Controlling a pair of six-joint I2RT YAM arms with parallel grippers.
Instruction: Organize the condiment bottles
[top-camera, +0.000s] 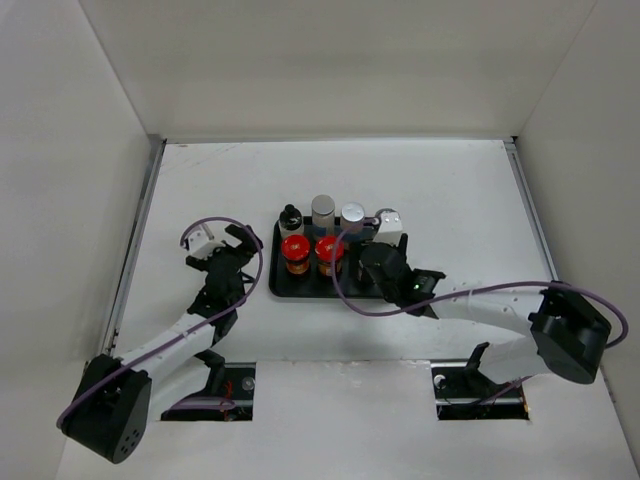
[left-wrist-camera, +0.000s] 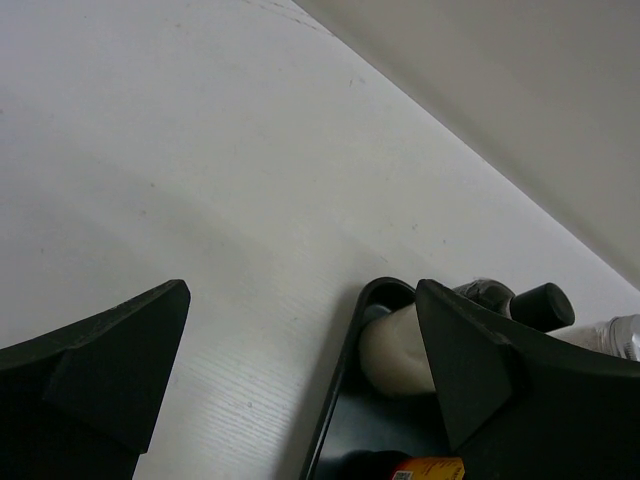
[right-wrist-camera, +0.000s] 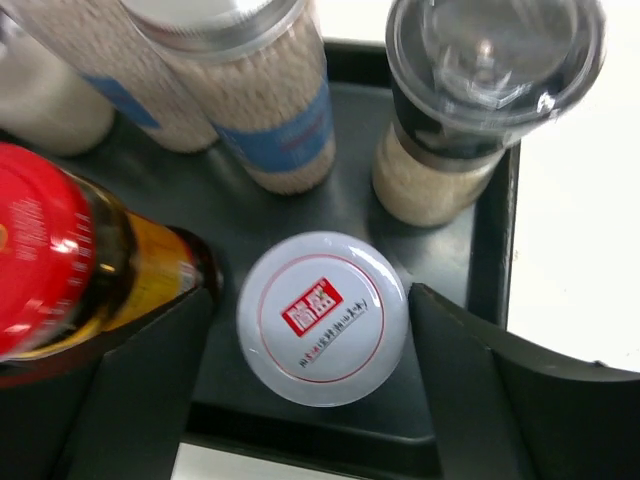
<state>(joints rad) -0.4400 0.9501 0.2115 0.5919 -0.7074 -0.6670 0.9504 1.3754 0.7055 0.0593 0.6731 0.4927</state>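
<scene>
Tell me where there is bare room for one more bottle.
Free: the white table between the flat black tray and the back wall, and right of the tray. Crowded: the tray, filled by small condiment bottles, with the right pincer over it.

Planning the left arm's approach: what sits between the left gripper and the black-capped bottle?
Only bare table and the tray rim separate the left gripper from the black-capped bottle, as the top view shows.
</scene>
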